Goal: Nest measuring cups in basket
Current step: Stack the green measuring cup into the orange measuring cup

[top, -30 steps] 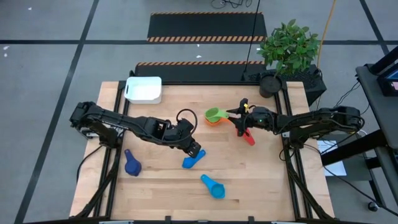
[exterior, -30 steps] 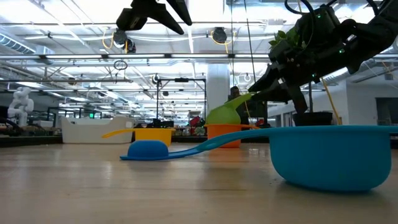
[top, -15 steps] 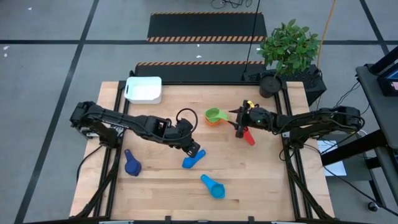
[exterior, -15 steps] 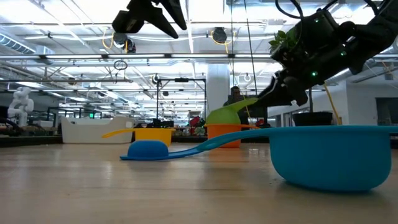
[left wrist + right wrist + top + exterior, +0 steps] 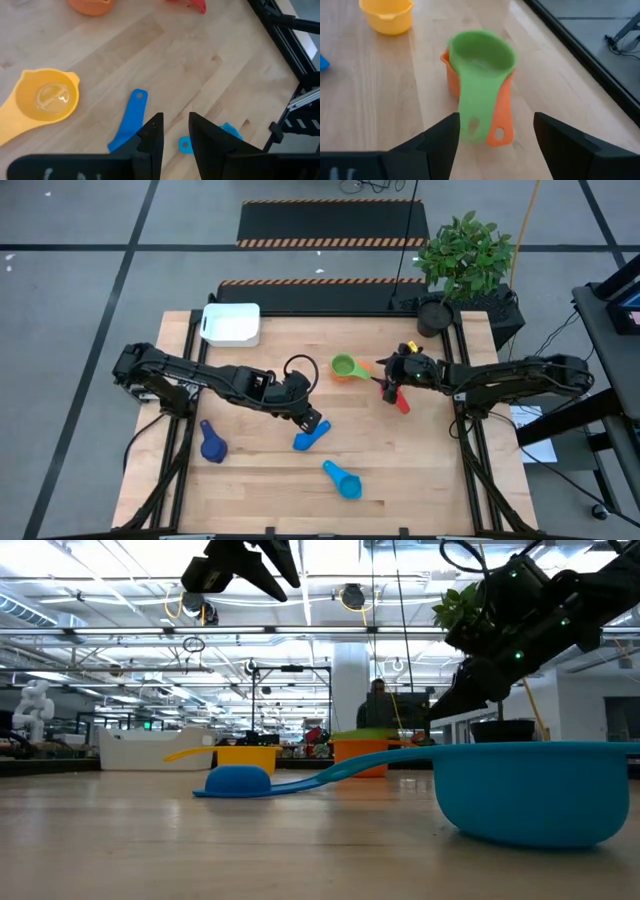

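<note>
The green cup [image 5: 480,55] sits nested in the orange cup [image 5: 497,125] on the table; both also show from above. My right gripper [image 5: 495,145] is open, just to their right, level with the handles, touching nothing. My left gripper [image 5: 175,132] hovers open above a blue cup's handle [image 5: 131,117], near the yellow cup [image 5: 47,97]. The red cup [image 5: 400,401] lies by the right arm. A dark blue cup [image 5: 212,445] and a light blue cup [image 5: 342,479] rest nearer. The white basket [image 5: 232,324] stands at the far left.
A potted plant [image 5: 462,265] stands off the table's far right corner. A loop of cable [image 5: 298,366] hangs by the left arm. Bare wood lies between the basket and the green-and-orange pair. A person shows far off in the low view [image 5: 378,700].
My right gripper has let go of the green cup and drawn back toward the table's right edge. The green cup, held tilted above the orange cup a second ago, now sits level inside it. The left arm has barely shifted.
</note>
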